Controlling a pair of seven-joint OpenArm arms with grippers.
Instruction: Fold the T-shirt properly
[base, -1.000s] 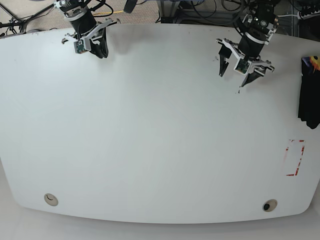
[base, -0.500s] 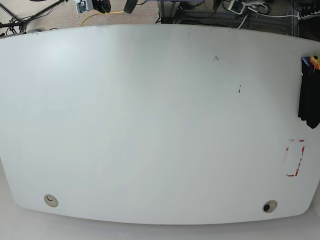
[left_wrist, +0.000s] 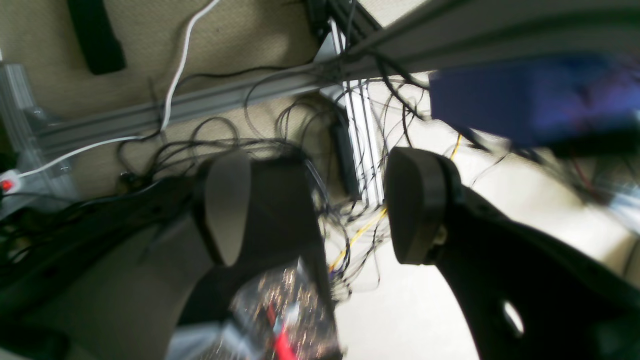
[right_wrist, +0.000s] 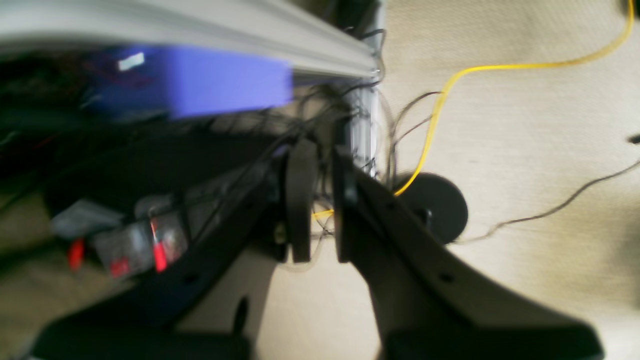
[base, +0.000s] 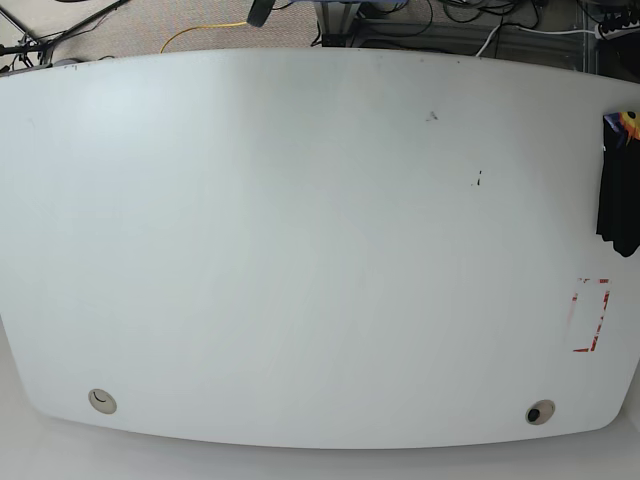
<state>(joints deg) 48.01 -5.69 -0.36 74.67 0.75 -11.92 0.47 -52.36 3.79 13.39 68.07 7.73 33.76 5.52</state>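
T-shirt (base: 620, 190): one; left fingers (left_wrist: 227, 207) wide apart, right fingers (right_wrist: 299, 200) narrowly parted, both pairs empty.

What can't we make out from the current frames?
- T-shirt: cut off by the base view's right edge, so its full outline and fold are unknown.
- Print: cut by the same edge; whole design unreadable.
- Red-handled items: blurred in the right wrist view; type unclear.
- Blue thing: blurred in the left wrist view; can't identify.
- Both arms: outside the base view, so their placement relative to the table can't be judged.
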